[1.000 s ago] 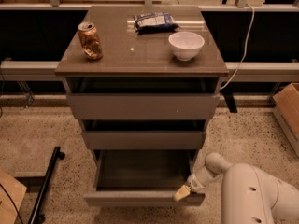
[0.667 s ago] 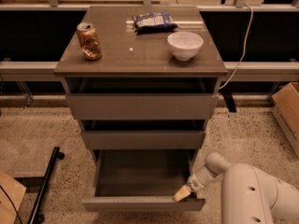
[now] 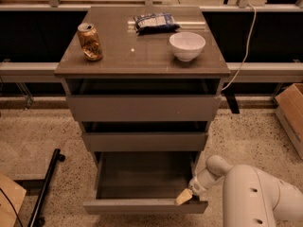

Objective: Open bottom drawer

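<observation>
"At the foot of the cabinet (image 3: 142, 60), how far out did the bottom drawer (image 3: 144, 206) stand?"

"Well out. Its flat front sat clear forward of the middle drawer (image 3: 144, 142) and the top drawer (image 3: 142, 109), and the plain grey floor inside lay open to view. I judged the task nearly done, perhaps done."

"What was left, then?"

"At most a last bit of pull, if the runners allowed more, and then letting go and backing the arm (image 3: 255, 197) away. Whether the drawer was at its stop I could not say."

"And the gripper (image 3: 184, 196)?"

"It was low at the drawer's right front corner, right against the top edge of the front panel. Whether the claw was apart, together or clamped on that edge, I could not tell."

"Anything else hard to make out?"

"The rear of the drawer was dark under the middle one, so its back wall barely showed. The arm ran out of the picture at the lower right, and the drawer front lay close to the bottom edge. On top, the can (image 3: 90, 42), the bowl (image 3: 187, 46) and the packet (image 3: 155, 21) showed plainly."
</observation>
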You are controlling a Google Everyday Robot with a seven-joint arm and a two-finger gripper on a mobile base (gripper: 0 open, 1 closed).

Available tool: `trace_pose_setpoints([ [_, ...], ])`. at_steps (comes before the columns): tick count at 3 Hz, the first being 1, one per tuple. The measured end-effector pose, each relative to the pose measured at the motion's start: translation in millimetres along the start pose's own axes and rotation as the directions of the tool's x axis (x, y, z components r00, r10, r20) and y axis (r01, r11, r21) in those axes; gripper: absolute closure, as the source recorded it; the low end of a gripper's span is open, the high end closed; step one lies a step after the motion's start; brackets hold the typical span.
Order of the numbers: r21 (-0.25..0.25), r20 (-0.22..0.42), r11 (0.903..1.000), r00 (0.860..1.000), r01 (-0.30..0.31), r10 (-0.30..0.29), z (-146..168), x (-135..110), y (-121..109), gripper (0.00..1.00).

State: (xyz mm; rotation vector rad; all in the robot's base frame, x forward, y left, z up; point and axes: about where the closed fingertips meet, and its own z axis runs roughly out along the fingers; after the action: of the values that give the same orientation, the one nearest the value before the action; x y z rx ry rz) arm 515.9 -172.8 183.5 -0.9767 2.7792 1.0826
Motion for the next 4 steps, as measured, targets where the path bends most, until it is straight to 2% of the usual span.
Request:
trace_pose_setpoints([
  [1, 0.017, -0.099, 0.9996, 0.995, 0.021, -0.019, 10.0, 11.4, 15.6, 0.00],
  [2, 0.025, -0.172, 0.9996, 0.985, -0.014, 0.018, 14.6, 48.2, 33.4, 0.00],
  [3, 0.025, -0.172, 0.9996, 0.985, -0.014, 0.018, 14.5, 47.6, 33.2, 0.19],
  [4, 0.015, -0.179, 0.9998, 0.984, -0.014, 0.017, 13.7, 59.2, 40.1, 0.48],
])
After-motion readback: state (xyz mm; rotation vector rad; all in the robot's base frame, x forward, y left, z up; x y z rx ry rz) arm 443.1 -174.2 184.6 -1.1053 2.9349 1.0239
